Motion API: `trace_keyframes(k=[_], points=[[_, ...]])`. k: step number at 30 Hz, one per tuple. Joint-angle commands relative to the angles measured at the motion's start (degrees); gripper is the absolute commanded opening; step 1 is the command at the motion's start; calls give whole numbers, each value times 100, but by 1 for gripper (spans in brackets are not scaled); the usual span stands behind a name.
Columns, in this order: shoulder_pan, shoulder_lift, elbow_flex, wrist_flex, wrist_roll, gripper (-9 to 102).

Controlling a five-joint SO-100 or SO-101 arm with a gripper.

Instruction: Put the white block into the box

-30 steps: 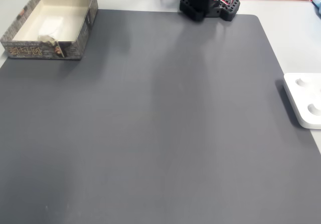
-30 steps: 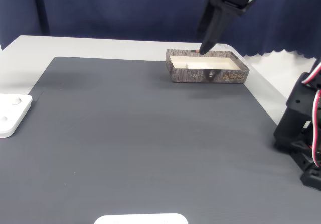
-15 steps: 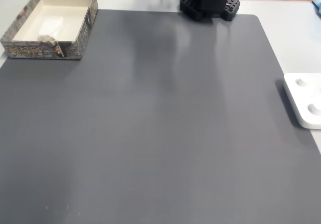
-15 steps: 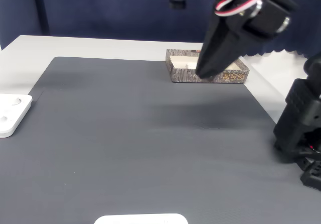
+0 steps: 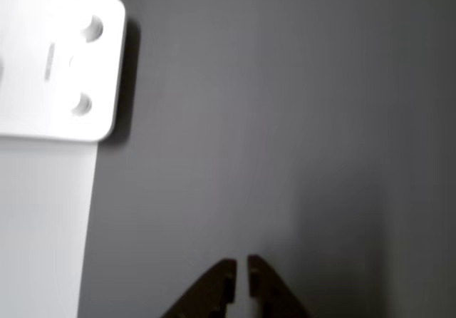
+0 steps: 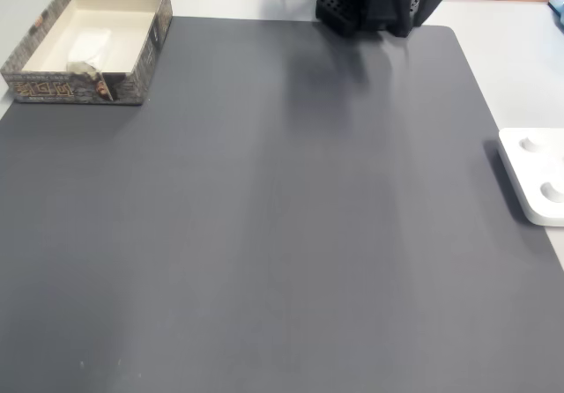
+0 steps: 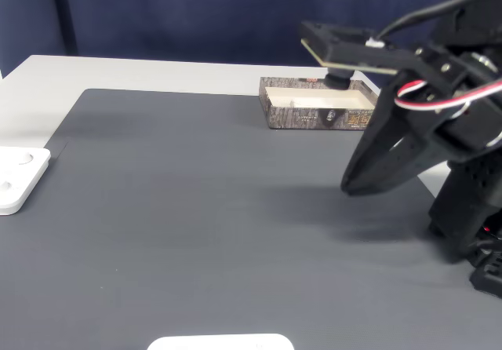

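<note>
Hanging low over the dark grey rubbery table mat (image 6: 282,234) with the black two-finger gripper (image 5: 241,263), tips pointing down at bare mat. Pressing the fingers almost together, only a thin slit left between them and nothing gripped (an empty, clenched pinch).

Finding the small pale marbled white block (image 6: 85,67) already lying inside the shallow cream-floored cardboard box with dark patterned outer walls (image 6: 75,89), close against the wall nearest the camera in that fixed view. Judging its long axis as running roughly along that wall, though too small and blurred for certainty. Judging the task as good as done, with nothing left to carry.

Placing the box (image 7: 314,117) beyond the gripper (image 7: 347,188) and a little to the left in the side-on fixed view, well apart from the tips; reaching the block again meaning swinging back toward that far corner.

Noting the white rounded plastic device with shallow dimples (image 5: 28,111) at the mat's edge, also well apart from the fingers.

Making out printed characters on the box walls, none of them legible.
</note>
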State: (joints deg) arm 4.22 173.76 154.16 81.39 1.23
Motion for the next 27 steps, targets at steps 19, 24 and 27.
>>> trace_keyframes(k=[19,24,27], points=[[-176,1670,1564,-563,-448,-2],[-79,1670,1872,-650,-457,-2],[-53,1670,2118,-677,-431,-2]])
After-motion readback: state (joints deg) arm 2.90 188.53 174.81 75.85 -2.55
